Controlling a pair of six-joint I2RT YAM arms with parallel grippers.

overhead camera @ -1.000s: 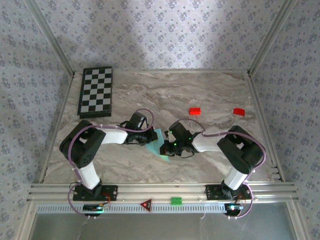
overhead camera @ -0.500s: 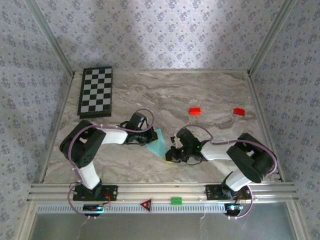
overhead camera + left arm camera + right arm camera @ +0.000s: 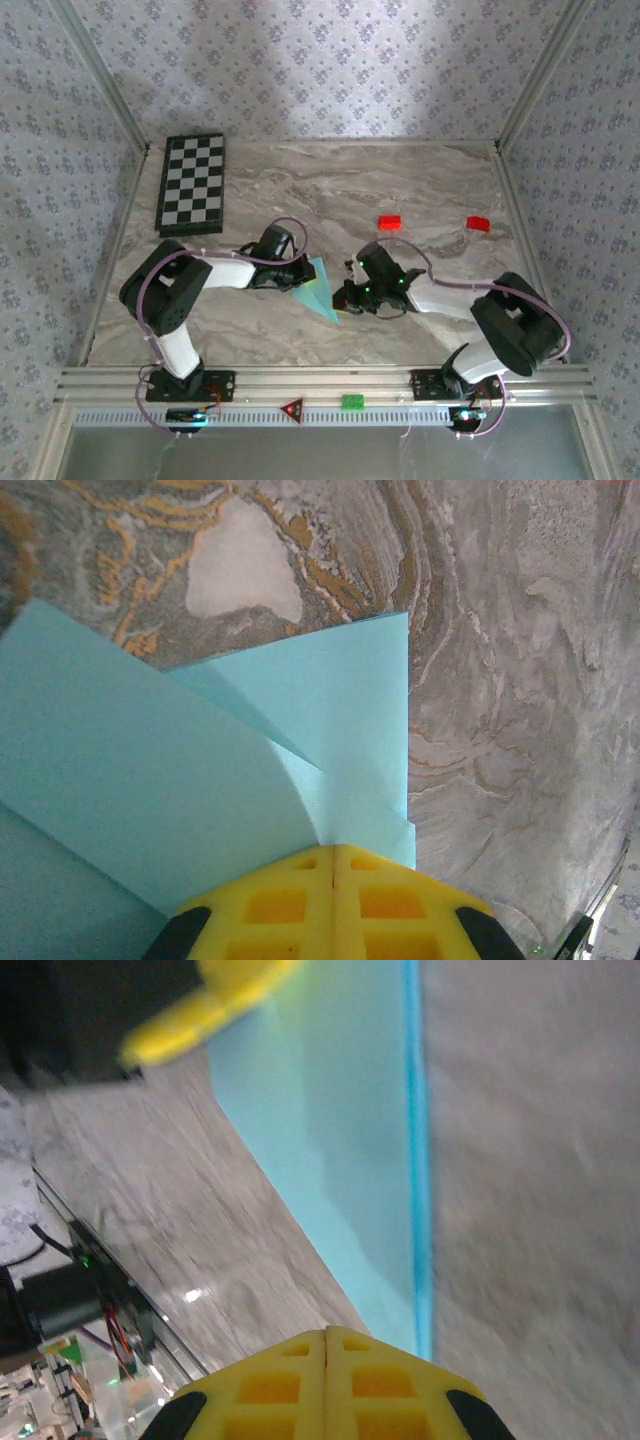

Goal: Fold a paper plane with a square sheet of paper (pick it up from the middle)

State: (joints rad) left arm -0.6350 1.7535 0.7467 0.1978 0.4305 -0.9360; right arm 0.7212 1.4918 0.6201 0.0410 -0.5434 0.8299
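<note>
Paper plane (image 3: 318,288): lying as a pale cyan pointed wedge at centre frame on the marble table (image 3: 420,180), between the two arms.
Left gripper (image 3: 333,852): pressing its fingers together at the plane's left edge; whether a layer is pinched cannot be told.
Right gripper (image 3: 326,1335): sitting with fingers touching, just beside the lower point.
Risk: the raised flap is curling, so a sideways push may be skewing the crease or sliding the sheet.

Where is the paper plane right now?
In the top view, the paper plane sits on the marble table near its middle, between the left gripper and the right gripper.
</note>
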